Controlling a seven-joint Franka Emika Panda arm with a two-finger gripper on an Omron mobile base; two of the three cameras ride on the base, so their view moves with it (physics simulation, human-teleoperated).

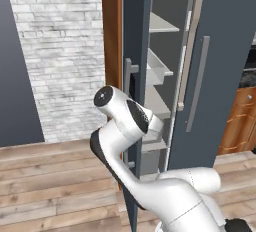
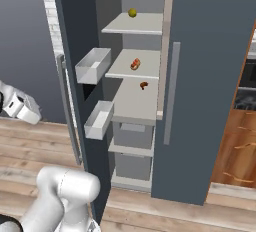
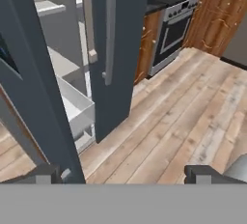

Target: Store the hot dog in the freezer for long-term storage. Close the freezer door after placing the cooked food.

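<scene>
The hot dog (image 2: pixel 135 64) lies on the freezer (image 2: pixel 135 106)'s middle shelf, centre of the right base view (stowed, it seems). The freezer door (image 2: pixel 75 76) stands ajar at left, awaiting closing; the gripper (image 3: pixel 126 172), jaws apart and empty, hangs beside its edge.

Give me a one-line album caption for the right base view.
Hot dog resting on a middle shelf of the freezer, freezer door standing open with two whitish bins.

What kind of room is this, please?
Most likely a home kitchen: a tall grey freezer stands open with food on its shelves, an oven sits under a dark cooktop, and brown wooden cabinets line the wall.
</scene>
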